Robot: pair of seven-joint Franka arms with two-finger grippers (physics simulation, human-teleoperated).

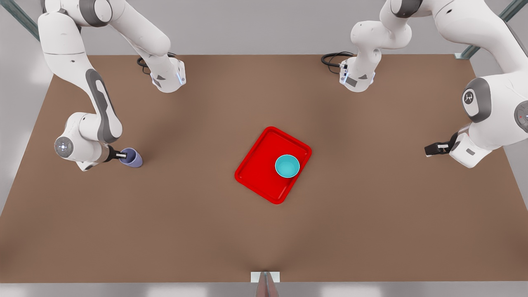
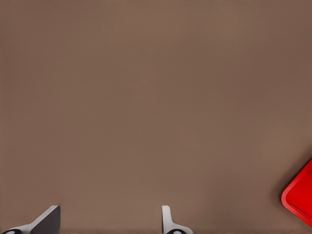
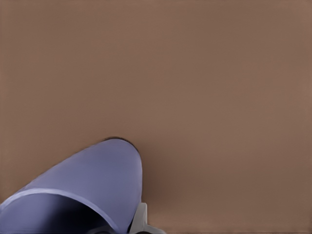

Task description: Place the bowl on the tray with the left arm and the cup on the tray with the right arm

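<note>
The cup (image 1: pixel 132 158), pale lavender, sits far out at the nine o'clock side of the brown table (image 1: pixel 206 231) in the front view, upright, so that its dark mouth faces up. The right gripper (image 1: pixel 122 156) is right at that mouth: one finger (image 3: pixel 139 222) shows pressed against the outside of the rim in the right wrist view, the cup (image 3: pixel 87 190) swelling up large just ahead of the camera, its far end touching the table. The claw looks closed on the cup's wall, with the rim between its fingers, though the inner finger is hidden in the dark interior.

Well apart from it, near the middle of the table, lies the red tray (image 1: pixel 258 165), turned at an angle. The turquoise bowl (image 1: pixel 287 166) stands upright inside it, toward the tray's three o'clock edge, close to the rim.

Further out still, at three o'clock in the front view, the left gripper (image 1: pixel 433 149) hangs above bare table, well clear of the tray. In the left wrist view its two fingers (image 2: pixel 46 222) are spread wide with nothing between them, and a corner of the tray (image 2: pixel 300 197) shows to one side.
</note>
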